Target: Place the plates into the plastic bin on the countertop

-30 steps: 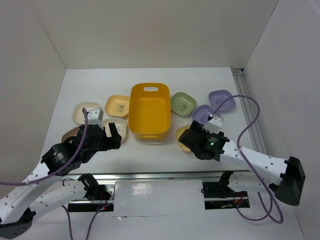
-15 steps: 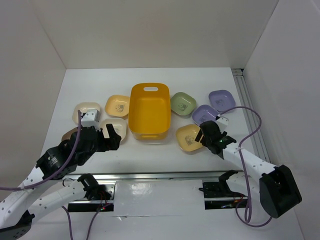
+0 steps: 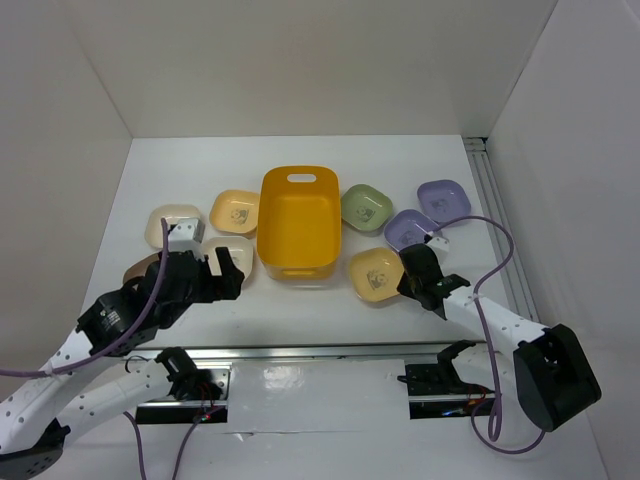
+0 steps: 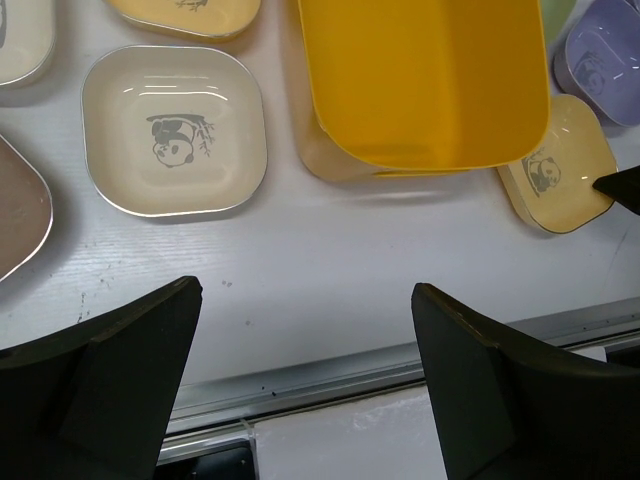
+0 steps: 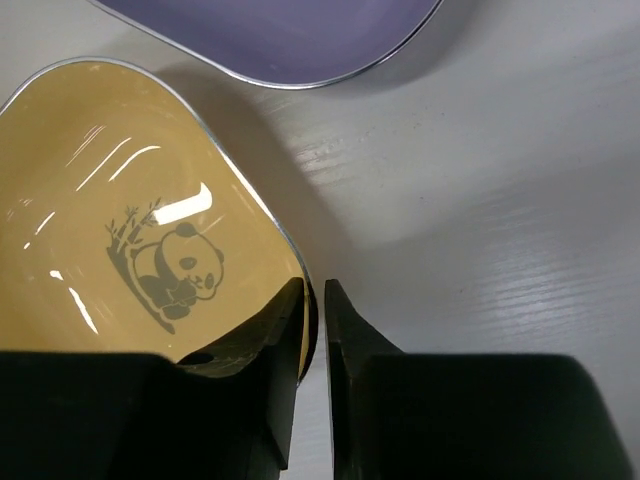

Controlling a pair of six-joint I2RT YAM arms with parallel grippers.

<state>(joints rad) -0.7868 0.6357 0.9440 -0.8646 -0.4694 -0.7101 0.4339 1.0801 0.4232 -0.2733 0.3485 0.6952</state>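
The empty yellow-orange plastic bin [image 3: 298,225] stands mid-countertop [image 3: 300,300], with plates spread on both sides. My right gripper [image 3: 405,275] is low at the right edge of a yellow panda plate [image 3: 376,273]. The right wrist view shows its jaws [image 5: 315,290] pinched on that plate's [image 5: 120,220] rim, one finger inside and one outside. My left gripper [image 3: 222,272] hangs open near a cream panda plate [image 3: 235,255]. In the left wrist view its wide fingers [image 4: 305,290] hold nothing, and the cream plate [image 4: 175,130] lies beyond them.
Left of the bin lie a yellow plate [image 3: 235,210], two cream plates [image 3: 172,226] and a tan plate [image 3: 140,270]. To its right are a green plate [image 3: 366,207] and two lavender plates [image 3: 410,229] [image 3: 443,199]. A metal rail [image 3: 495,215] runs along the right edge.
My right gripper dropped to the yellow plate's edge and closed on its rim; the plate shifted slightly left. The left arm barely moved and stayed open.
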